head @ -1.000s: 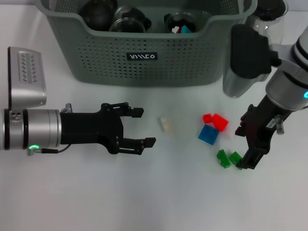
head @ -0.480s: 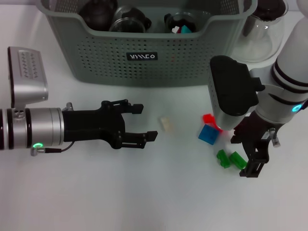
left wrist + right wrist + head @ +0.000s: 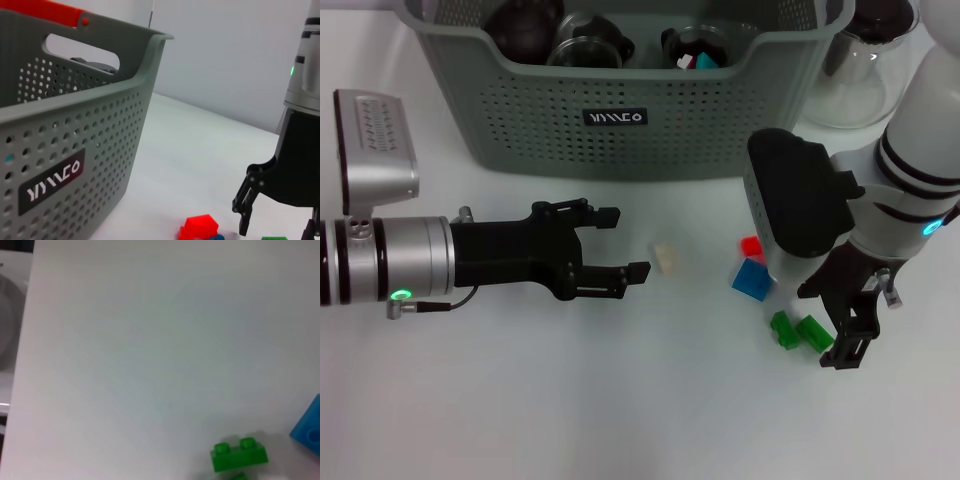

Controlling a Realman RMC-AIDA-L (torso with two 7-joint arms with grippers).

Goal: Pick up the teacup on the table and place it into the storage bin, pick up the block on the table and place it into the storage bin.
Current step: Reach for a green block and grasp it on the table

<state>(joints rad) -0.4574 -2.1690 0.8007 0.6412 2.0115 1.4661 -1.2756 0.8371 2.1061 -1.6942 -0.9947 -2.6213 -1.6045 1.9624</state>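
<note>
Head view: the storage bin (image 3: 620, 90) sits at the back of the white table (image 3: 620, 400), with dark cups and a bit of blue and red showing inside it. A glass pot (image 3: 865, 70) stands just beside the bin's right end. The left gripper (image 3: 620, 243) lies low over the table in front of the bin, fingers spread apart and holding nothing, pointing at a small cream block (image 3: 665, 258) just ahead of its tips. Further right is a cluster of blocks: a red block (image 3: 752, 246) touching a blue block (image 3: 753, 279), and below them 2 green blocks (image 3: 797, 329) side by side. The right gripper (image 3: 845, 325) hangs right beside the green blocks, pointing down; its fingers are open. Left wrist view: the bin wall (image 3: 75, 150) with its black label is close by, the red block (image 3: 199, 227) sits on the table, and the right gripper's dark fingers (image 3: 247, 205) hang near it. Right wrist view: bare table, 1 green block (image 3: 239, 455) and a corner of the blue block (image 3: 307, 432); own fingers not seen.
</note>
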